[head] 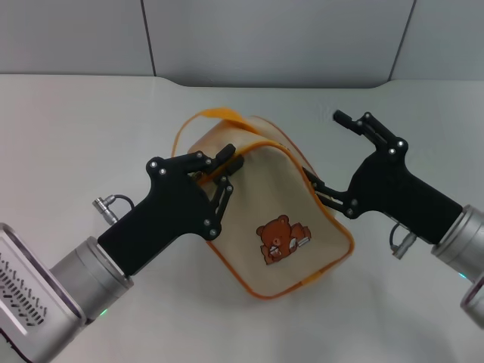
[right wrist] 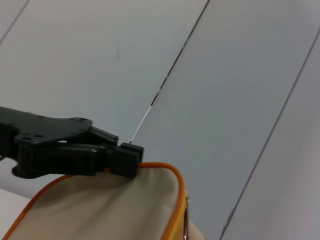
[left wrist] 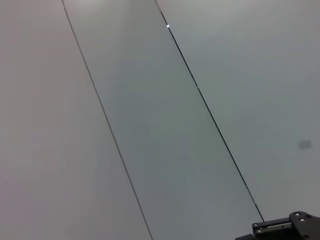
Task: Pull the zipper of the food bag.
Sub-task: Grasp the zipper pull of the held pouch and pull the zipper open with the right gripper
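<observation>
The cream food bag (head: 261,193) with orange piping and a brown bear picture (head: 281,240) stands in the middle of the white table. Its orange loop handle (head: 219,115) arches behind it. My left gripper (head: 231,159) is shut on the bag's upper left edge; the right wrist view shows it (right wrist: 127,156) pinching that edge of the bag (right wrist: 125,205). My right gripper (head: 321,147) is open at the bag's right side, with the lower finger lying against the orange zipper tape (head: 327,215) and the upper finger raised clear. The zipper tape (right wrist: 179,200) runs down the bag's edge. I cannot make out the pull tab.
The white table (head: 68,128) extends on both sides of the bag. Grey wall panels (head: 265,38) stand behind the table's far edge. The left wrist view shows only wall panels (left wrist: 150,125) and a black gripper part (left wrist: 287,227).
</observation>
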You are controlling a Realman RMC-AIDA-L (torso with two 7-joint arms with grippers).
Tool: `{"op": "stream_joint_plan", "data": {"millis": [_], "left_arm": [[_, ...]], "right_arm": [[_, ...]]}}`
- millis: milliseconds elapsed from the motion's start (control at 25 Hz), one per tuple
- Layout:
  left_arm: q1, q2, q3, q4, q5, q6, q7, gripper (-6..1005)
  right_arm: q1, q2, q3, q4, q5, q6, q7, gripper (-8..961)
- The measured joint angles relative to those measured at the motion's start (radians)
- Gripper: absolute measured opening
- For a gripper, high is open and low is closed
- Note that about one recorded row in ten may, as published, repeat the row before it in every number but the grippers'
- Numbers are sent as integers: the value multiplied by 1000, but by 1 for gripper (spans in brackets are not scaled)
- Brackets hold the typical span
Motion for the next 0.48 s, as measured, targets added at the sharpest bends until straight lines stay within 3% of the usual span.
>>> {"op": "stream_joint_plan", "data": {"millis": [480], "left_arm": [[-3, 0, 1, -2, 0, 0, 1, 77]], "right_arm": [[11, 3, -3, 35, 1, -41, -32, 832]]}}
